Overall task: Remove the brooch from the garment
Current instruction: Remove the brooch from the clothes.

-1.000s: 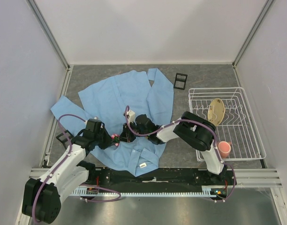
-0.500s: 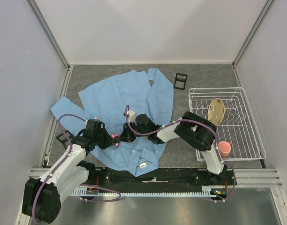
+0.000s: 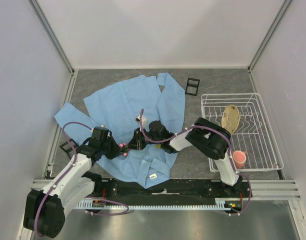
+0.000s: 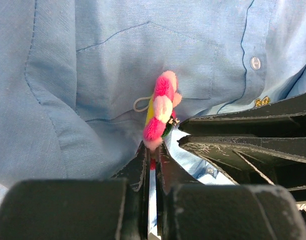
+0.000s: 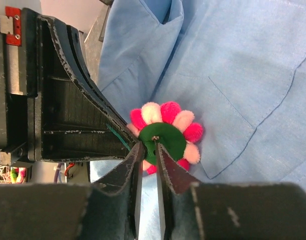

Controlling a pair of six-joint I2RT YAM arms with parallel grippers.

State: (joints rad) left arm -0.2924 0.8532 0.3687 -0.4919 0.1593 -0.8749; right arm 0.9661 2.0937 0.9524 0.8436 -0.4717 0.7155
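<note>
The garment (image 3: 128, 100), a light blue shirt, lies spread on the grey table. The brooch (image 3: 124, 148) stands on edge at the chest pocket, between both grippers. In the left wrist view its pink petals (image 4: 160, 112) rise just above my left gripper (image 4: 153, 148), which is shut on the lower petals. The right wrist view shows the brooch's green back (image 5: 165, 137) ringed by pink petals. My right gripper (image 5: 149, 147) has its tips on that back, one each side of the small metal pin, with a narrow gap between the jaws. The brooch's front is hidden.
A white wire dish rack (image 3: 263, 150) at the right holds a wooden plate (image 3: 230, 118) and a pink cup (image 3: 239, 159). A small black frame (image 3: 192, 86) lies behind the shirt. Another black piece (image 3: 68, 147) sits by the left sleeve. Walls enclose the table.
My right wrist has shifted slightly to the right and its jaws have parted a little. The left gripper and the brooch stay where they were.
</note>
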